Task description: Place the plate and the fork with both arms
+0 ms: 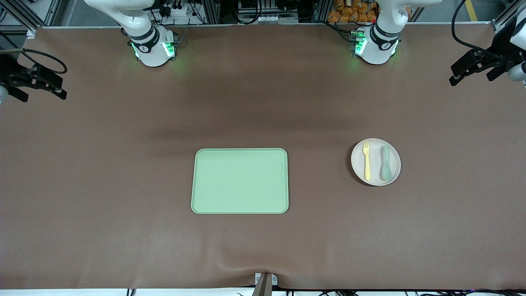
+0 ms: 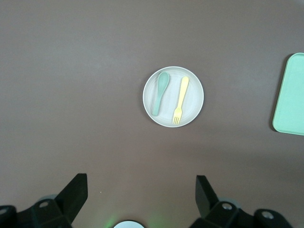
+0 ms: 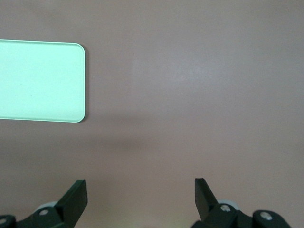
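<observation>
The round pale plate (image 1: 375,161) lies on the brown table toward the left arm's end. On it lie the pale yellow fork (image 1: 366,160) and a grey-green spoon (image 1: 385,163), side by side. The left wrist view shows the plate (image 2: 173,96), the fork (image 2: 180,99) and the spoon (image 2: 160,93) from above. My left gripper (image 1: 472,68) is open and empty, raised high over the table's edge at the left arm's end. My right gripper (image 1: 39,84) is open and empty, raised over the table's edge at the right arm's end.
A rectangular light-green tray (image 1: 240,181) lies at the table's middle, nearer the front camera than the bases. It shows in the right wrist view (image 3: 40,80) and at the edge of the left wrist view (image 2: 290,95). A small bracket (image 1: 265,281) sits at the table's near edge.
</observation>
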